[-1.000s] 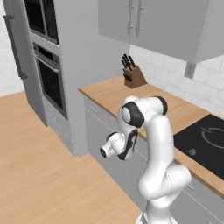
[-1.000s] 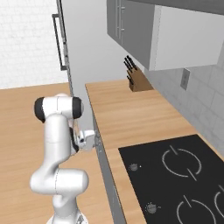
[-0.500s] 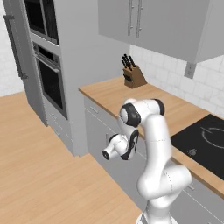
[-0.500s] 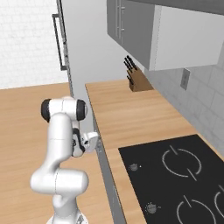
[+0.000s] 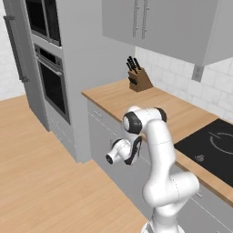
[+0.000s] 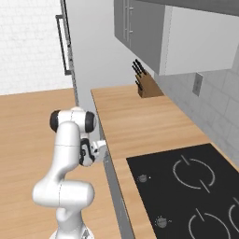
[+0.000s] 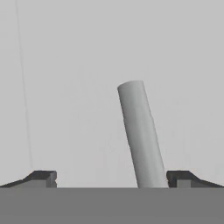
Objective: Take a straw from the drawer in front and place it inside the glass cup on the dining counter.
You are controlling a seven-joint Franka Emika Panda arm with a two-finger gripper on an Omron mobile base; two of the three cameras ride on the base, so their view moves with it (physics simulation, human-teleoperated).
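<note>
In the hand view my gripper is open, its two dark fingertips spread wide against the light-grey front of the drawer. The drawer is closed. Its silver bar handle rises slanted between the fingers, closer to the right one, and nothing is gripped. From the base views the hand points sideways at the cabinet front under the wooden wall counter; my gripper sits just at the counter's edge. The straw is hidden. The glass cup and the dining counter are out of view.
A knife block stands at the back of the wall counter, and a black cooktop lies to the right. A tall grey oven column stands left of the cabinets. Open wooden floor spreads to the left.
The arm has leaned in toward the cabinet front, bringing the hand slightly lower and closer to the drawer. The jaws have stayed wide apart.
</note>
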